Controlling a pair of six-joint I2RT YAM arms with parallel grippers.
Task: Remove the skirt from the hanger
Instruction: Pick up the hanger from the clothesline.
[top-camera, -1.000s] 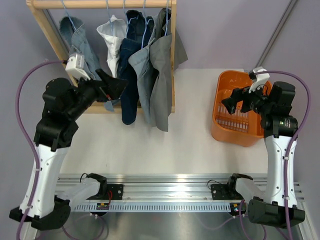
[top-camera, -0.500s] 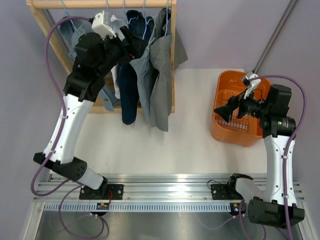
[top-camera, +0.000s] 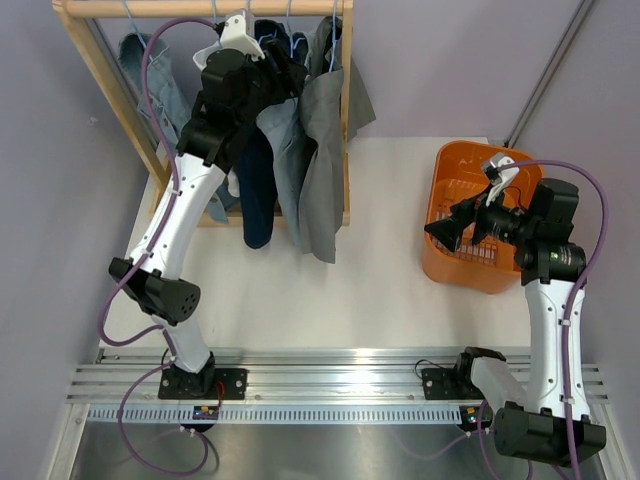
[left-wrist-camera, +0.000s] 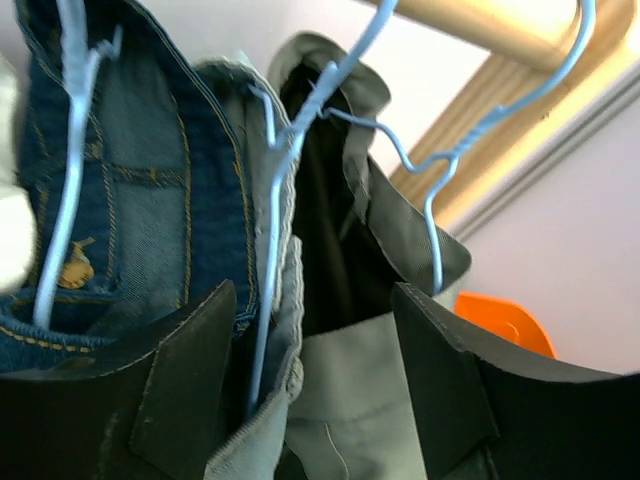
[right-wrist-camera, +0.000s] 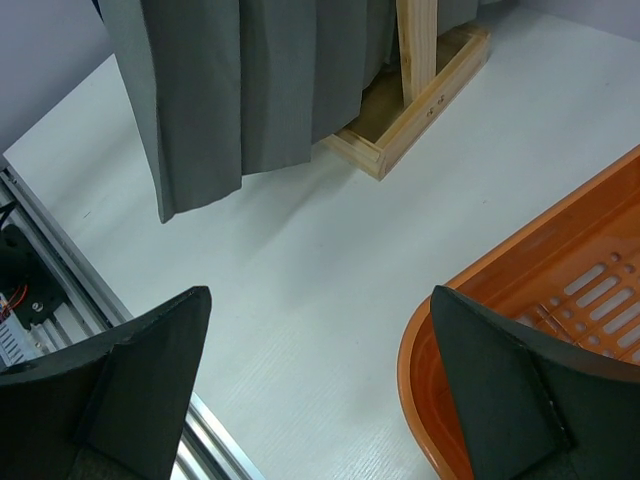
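Note:
A grey skirt (top-camera: 325, 165) hangs at the right end of the wooden rack, its long folds also in the right wrist view (right-wrist-camera: 240, 90). In the left wrist view its waistband (left-wrist-camera: 390, 230) hangs from a pale blue wire hanger (left-wrist-camera: 435, 215). My left gripper (top-camera: 283, 68) is raised among the garment tops. It stands open (left-wrist-camera: 312, 295), its jaws astride the grey fabric, a pale denim waistband (left-wrist-camera: 285, 300) and another blue hanger wire (left-wrist-camera: 270, 260). My right gripper (top-camera: 441, 228) hangs open (right-wrist-camera: 320, 300) over the left edge of the basket, holding nothing.
An orange basket (top-camera: 478, 268) stands at the right of the table (right-wrist-camera: 560, 250). On the rack (top-camera: 346, 110) hang dark jeans (top-camera: 258, 170), a white shirt (top-camera: 228, 75) and pale jeans (top-camera: 135, 55). The rack's wooden base (right-wrist-camera: 420, 100) lies on the table.
My left arm has swung up and right from beside the rack's left post to the garment tops, and its jaws have narrowed. The right gripper dipped slightly leftward.

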